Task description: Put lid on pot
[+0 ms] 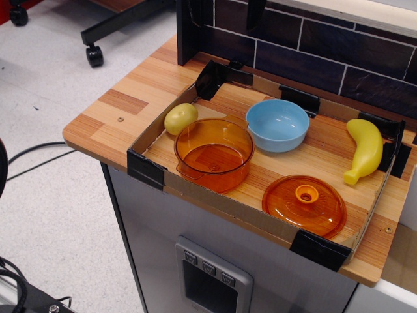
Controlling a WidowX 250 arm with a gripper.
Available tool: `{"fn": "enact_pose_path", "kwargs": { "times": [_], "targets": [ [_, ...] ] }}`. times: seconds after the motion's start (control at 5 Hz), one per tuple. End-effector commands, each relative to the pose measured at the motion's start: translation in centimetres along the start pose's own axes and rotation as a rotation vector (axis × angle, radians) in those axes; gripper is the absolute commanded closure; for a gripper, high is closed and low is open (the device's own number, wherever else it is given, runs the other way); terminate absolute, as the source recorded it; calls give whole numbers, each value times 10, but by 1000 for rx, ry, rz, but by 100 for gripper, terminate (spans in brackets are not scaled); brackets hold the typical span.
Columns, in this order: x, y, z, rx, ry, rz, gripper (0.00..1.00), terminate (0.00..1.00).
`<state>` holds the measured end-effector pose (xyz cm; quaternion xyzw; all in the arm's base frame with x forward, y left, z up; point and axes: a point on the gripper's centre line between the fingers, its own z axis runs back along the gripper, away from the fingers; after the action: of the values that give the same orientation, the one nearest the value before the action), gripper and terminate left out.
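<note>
The pot (214,154) is a deep translucent orange pot, standing upright and open in the left part of a cardboard-walled tray (151,171) on the wooden counter. The lid (303,205) is a flat orange disc with a ring knob at its centre. It lies knob up on the tray floor at the front right, apart from the pot. The dark tip of the gripper shows at the top edge of this view.
A light blue bowl (277,124) stands right behind the pot. A yellow-green potato-like toy (180,118) lies at the pot's back left. A yellow banana (363,150) lies at the right. A dark tiled wall (313,45) rises behind. The counter edge drops to the floor at left.
</note>
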<state>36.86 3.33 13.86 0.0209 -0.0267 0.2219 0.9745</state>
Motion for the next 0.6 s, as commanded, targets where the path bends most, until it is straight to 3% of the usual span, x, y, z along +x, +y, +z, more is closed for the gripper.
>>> {"fn": "enact_pose_path", "kwargs": {
  "times": [0.0,0.4],
  "targets": [
    [0,0,0,0,0,0,0,0],
    [-42,-37,-2,-107,53,-247,0,0]
  ]
}}
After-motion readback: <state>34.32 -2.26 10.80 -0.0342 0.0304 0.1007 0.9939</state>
